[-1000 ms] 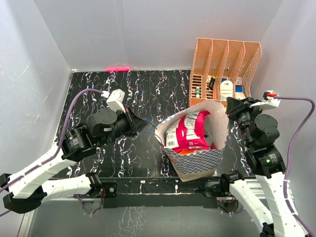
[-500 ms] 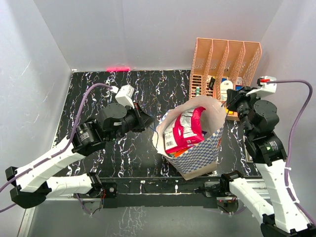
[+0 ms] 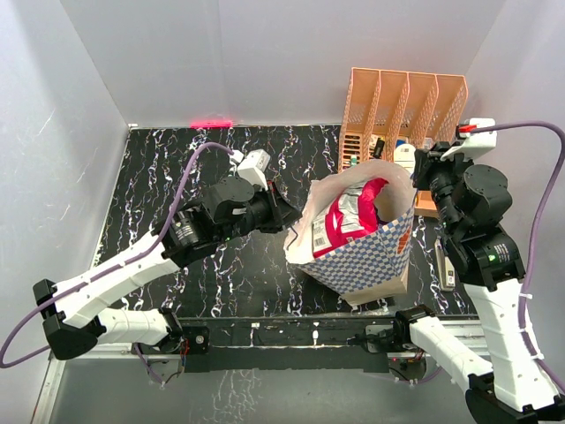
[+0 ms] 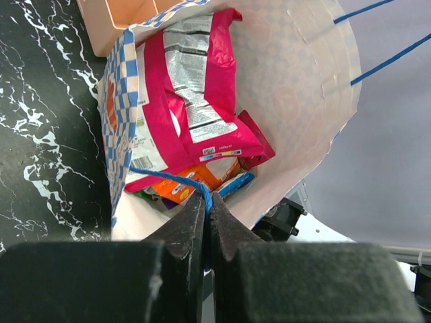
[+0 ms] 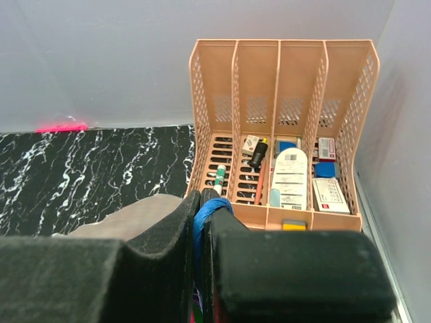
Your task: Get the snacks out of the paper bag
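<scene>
Holding the bag (image 3: 366, 261) open by its cords looks like the step in hand. The left gripper (image 4: 207, 199) is clenched on the blue cord (image 4: 168, 180) at the bag's left rim. The right gripper (image 5: 201, 205) is clenched on the other cord (image 5: 210, 207) at the far right rim, just in front of the organizer (image 5: 283, 128).

To do this well, draw the cords apart evenly and only enough to spread the mouth. Thin cord can slip from the pads or tear out of the paper, so a gentle, level pull seems wise. One gripper will have to let go to reach in, and the tilted bag may slump when it does.

The bag stands right of centre on the table (image 3: 194, 168), toward the near edge. It is blue-and-white checked outside and cream inside, with its mouth gaping leftward.

The snacks (image 3: 344, 221) are all inside, and none is out yet. A large magenta-and-silver packet (image 4: 195, 101) lies on top, leaning against the wall. An orange packet (image 4: 192, 185), a blue packet (image 4: 236, 185) and a bit of green show beneath it.
</scene>
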Controlling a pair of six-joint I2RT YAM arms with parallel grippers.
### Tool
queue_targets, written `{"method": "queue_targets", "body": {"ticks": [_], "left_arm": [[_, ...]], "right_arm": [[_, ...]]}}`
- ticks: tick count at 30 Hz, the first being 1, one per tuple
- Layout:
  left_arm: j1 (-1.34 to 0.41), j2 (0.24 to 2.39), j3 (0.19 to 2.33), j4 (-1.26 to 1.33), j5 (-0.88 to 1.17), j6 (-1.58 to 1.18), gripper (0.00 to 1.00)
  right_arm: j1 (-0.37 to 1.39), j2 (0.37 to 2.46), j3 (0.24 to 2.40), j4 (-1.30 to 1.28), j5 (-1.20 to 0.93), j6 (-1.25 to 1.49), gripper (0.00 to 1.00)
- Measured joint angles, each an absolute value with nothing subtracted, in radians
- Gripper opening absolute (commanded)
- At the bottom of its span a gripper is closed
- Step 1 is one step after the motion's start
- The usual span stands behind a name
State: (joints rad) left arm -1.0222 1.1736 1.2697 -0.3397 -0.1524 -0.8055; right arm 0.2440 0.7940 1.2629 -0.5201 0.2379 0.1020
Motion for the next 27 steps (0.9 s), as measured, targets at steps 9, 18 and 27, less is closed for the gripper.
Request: {"method": "queue_targets", "body": {"ticks": [9,18,27], "left_arm": [[-1.022,1.176,1.248,-0.316,-0.115,-0.827,0.0],[-1.022,1.116,1.19,-0.318,-0.115,-0.846,0.0],[-1.022,0.968,1.089,-0.403,-0.156,-0.878,0.13]], "right_arm": [[0.244,0.806,1.29,-0.521,0.11,0.074,0.07],[0.244,0.86,1.334,-0.538,-0.031,0.075,0.07],[0.244,0.865,1.332,-0.517,-0.203,0.129,0.07]]}}
